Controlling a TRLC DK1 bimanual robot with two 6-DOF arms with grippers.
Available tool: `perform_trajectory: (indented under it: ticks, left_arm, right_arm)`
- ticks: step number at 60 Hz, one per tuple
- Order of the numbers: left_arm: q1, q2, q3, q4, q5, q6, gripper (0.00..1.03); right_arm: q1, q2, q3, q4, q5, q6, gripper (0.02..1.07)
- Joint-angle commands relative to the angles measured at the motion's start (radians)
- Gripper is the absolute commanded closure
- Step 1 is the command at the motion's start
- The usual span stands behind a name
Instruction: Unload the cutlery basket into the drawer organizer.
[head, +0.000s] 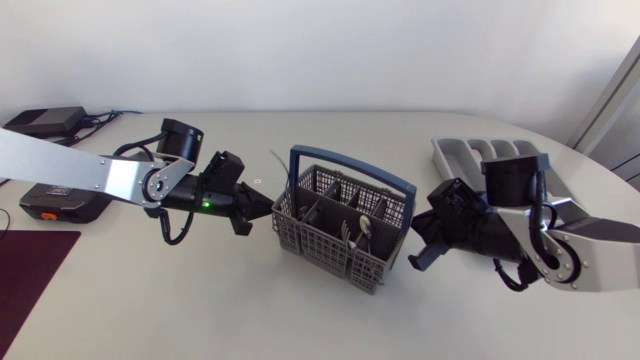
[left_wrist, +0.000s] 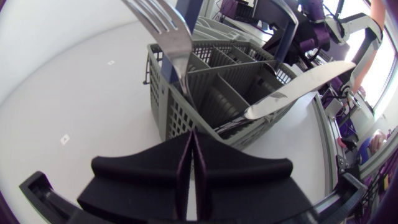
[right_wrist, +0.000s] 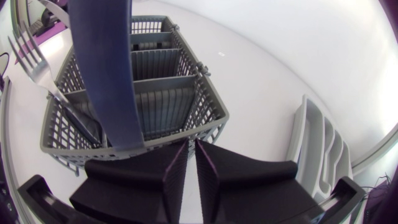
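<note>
The grey cutlery basket (head: 335, 232) with a blue handle (head: 350, 170) stands mid-table. A fork (left_wrist: 166, 34) sticks up from its near left corner, and a knife (left_wrist: 297, 86) leans out across it. More cutlery (head: 362, 233) lies in the compartments. My left gripper (head: 266, 208) is shut and empty, with its tip just short of the basket's left wall (left_wrist: 177, 115). My right gripper (head: 418, 238) is at the basket's right side, fingers (right_wrist: 180, 163) pressed almost together with nothing between them. From the right wrist, the handle (right_wrist: 106, 74) arches over the basket (right_wrist: 155, 99). The grey drawer organizer (head: 480, 152) lies at the back right (right_wrist: 318, 155).
A black device (head: 62, 200) and a dark red mat (head: 30, 265) lie at the table's left edge. Another black box (head: 45, 120) with cables sits at the back left. Bare white tabletop (head: 250, 300) stretches in front of the basket.
</note>
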Motion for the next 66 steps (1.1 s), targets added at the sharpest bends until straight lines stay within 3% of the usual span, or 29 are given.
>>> perform_trajectory:
  ticks: [1, 31, 48, 59, 66]
  left_arm:
    - [-0.013, -0.036, -0.053, -0.016, 0.033, 0.021, 1.00]
    - [0.055, -0.204, -0.208, -0.054, 0.030, 0.086, 1.00]
    - [0.064, -0.254, -0.234, -0.075, 0.017, 0.088, 1.00]
    - [0.028, -0.264, -0.234, -0.080, -0.012, 0.085, 1.00]
    - [0.002, -0.261, -0.225, -0.078, -0.032, 0.080, 1.00]
  right_arm:
    - [0.036, 0.070, 0.042, 0.009, -0.024, 0.014, 0.91]
    - [0.079, 0.305, 0.240, 0.042, 0.022, 0.010, 0.91]
    - [0.059, 0.055, 0.065, -0.001, 0.032, 0.010, 0.91]
    - [0.081, -0.120, -0.019, -0.097, 0.033, 0.030, 0.91]
    - [0.130, -0.131, -0.053, -0.100, 0.029, 0.048, 0.91]
